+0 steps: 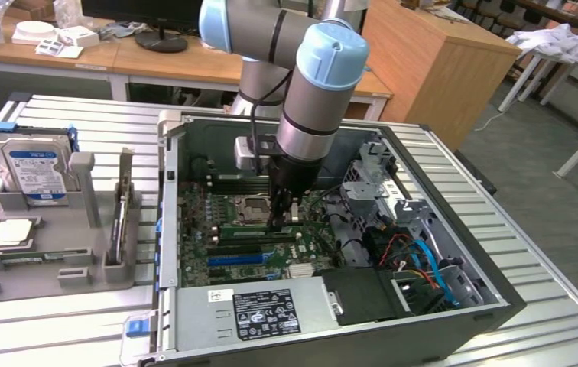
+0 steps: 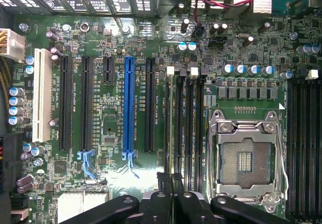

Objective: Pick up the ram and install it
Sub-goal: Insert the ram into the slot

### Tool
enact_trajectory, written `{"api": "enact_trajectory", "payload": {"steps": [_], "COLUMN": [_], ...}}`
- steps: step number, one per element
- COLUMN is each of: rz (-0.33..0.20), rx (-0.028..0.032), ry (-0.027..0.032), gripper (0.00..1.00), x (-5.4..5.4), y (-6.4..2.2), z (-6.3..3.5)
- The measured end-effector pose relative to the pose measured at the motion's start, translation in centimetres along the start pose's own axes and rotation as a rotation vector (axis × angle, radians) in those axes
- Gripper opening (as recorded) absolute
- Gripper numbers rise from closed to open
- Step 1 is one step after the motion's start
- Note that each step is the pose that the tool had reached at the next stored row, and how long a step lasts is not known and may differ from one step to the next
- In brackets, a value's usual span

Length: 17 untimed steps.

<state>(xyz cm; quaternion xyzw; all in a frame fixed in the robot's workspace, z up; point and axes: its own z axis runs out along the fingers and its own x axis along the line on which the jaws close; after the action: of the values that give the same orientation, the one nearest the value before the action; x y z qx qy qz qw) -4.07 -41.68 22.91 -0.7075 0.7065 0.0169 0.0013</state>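
Slatted grey metal surface (image 1: 54,329) carried an open dark-grey computer case (image 1: 442,336). Grey-and-blue robot arm (image 1: 315,92) reached down inside, over the green motherboard (image 2: 113,128). The ram (image 1: 253,232), a long thin green stick, stood edgewise at the memory slots beside the silver processor socket (image 2: 246,158). Black fingers (image 2: 163,199) were pinched together at its end. Could not tell if they held it.

Gripper (image 1: 287,216) low inside open computer case (image 1: 478,321), over motherboard (image 1: 207,229); hard drive (image 1: 34,164) apart
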Motion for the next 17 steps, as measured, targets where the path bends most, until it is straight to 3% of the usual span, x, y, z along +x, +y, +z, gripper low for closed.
{"api": "enact_trajectory", "payload": {"steps": [8, 17], "rz": [-0.001, -0.007], "rx": [0.0011, 0.0063], "ry": [0.0000, 0.0001], "gripper": [0.12, 0.12], "x": [0.00, 0.00], "y": [0.01, 0.13], "z": [0.10, 0.26]}}
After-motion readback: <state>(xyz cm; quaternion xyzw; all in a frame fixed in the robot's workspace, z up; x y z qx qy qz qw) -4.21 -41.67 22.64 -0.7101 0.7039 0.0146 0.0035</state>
